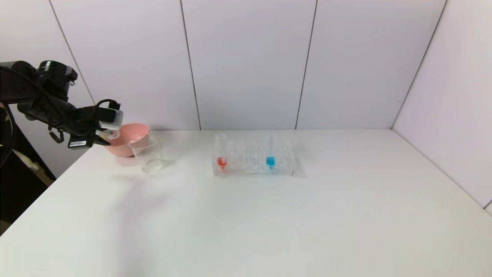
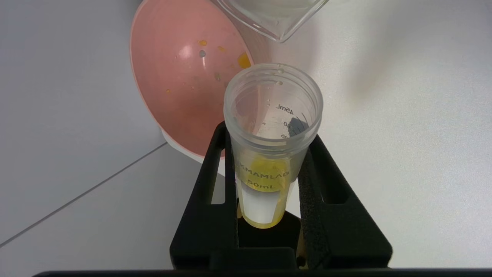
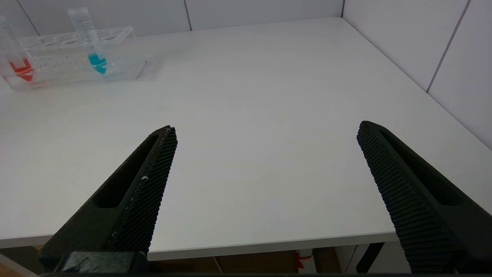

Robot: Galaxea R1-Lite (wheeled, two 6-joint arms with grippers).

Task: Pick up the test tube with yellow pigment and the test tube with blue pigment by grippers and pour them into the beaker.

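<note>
Clearly "KMAMLAB 50mL" reads on the test tube with yellow pigment [image 2: 269, 154], clamped between the left gripper [image 2: 269, 181] jaws. Right gripper [image 3: 265, 154] jaws gape wide, holding nothing

Beaker [image 1: 149, 156] left of rack [image 1: 253, 157]

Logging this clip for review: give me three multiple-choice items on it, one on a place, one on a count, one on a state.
1. Where is the clear plastic tube with yellow pigment?
A. In the clear tube rack
B. In the left pincer
C. Lying on the white table

2. How many tubes stand in the clear plastic tube rack?
A. One
B. Two
C. Four

3. How is the right pincer?
A. Open, empty
B. Shut on the blue tube
C. Shut, empty

Key: 1 B, the left pincer clamps it near the pink bowl. 2 B, one red-orange, one blue. 3 A, fingers wide apart over bare table.
</note>
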